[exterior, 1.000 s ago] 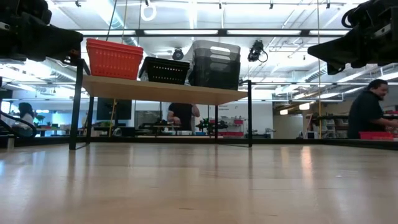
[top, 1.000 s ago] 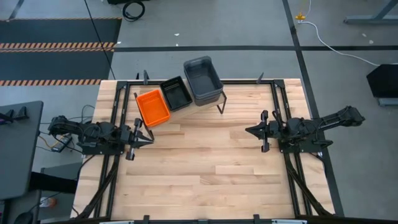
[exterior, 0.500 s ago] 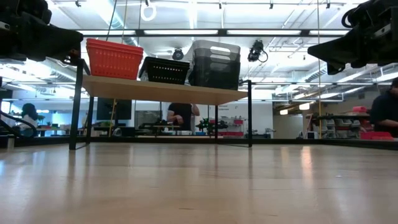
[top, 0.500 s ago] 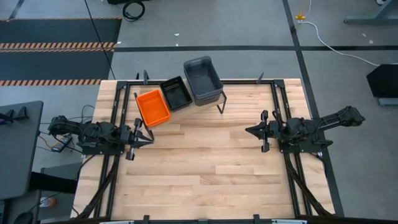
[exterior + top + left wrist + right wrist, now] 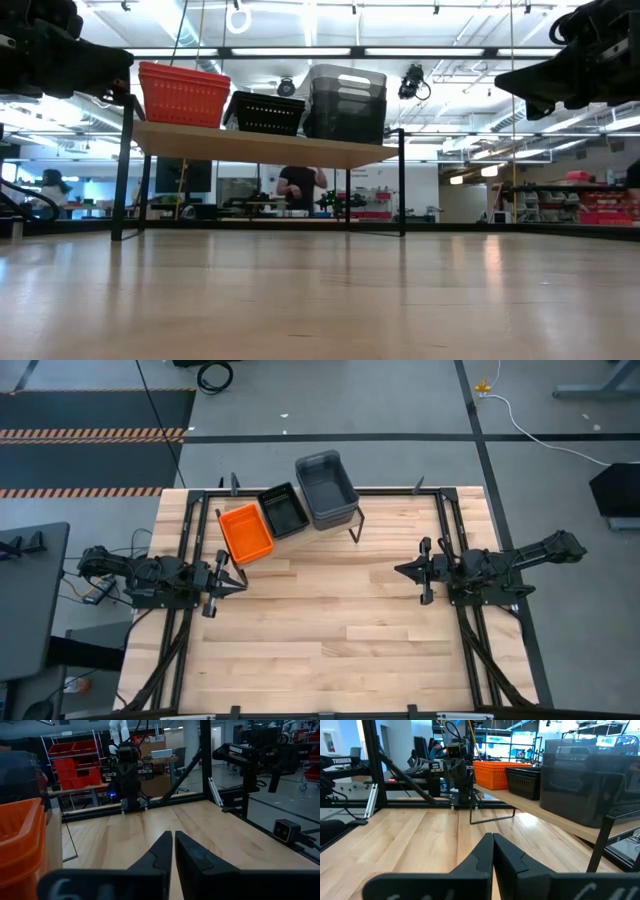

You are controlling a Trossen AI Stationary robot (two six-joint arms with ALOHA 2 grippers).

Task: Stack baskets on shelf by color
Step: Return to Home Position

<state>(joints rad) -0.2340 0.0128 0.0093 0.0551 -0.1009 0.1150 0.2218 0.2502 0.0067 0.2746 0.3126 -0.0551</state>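
The shelf [image 5: 265, 147] stands at the table's far side on thin black legs. On its board rest an orange basket stack [image 5: 245, 531], a black mesh basket stack [image 5: 283, 510] and a taller grey basket stack [image 5: 325, 488], side by side. My left gripper [image 5: 240, 584] hovers at the table's left, shut, holding nothing, near the orange stack. My right gripper [image 5: 400, 570] hovers at the table's right, shut and holding nothing. Both point level toward the table's middle.
Black frame rails [image 5: 187, 530] run along the table's edges. The wooden tabletop [image 5: 330, 620] between the arms is bare. People move in the room beyond the table [image 5: 298, 186].
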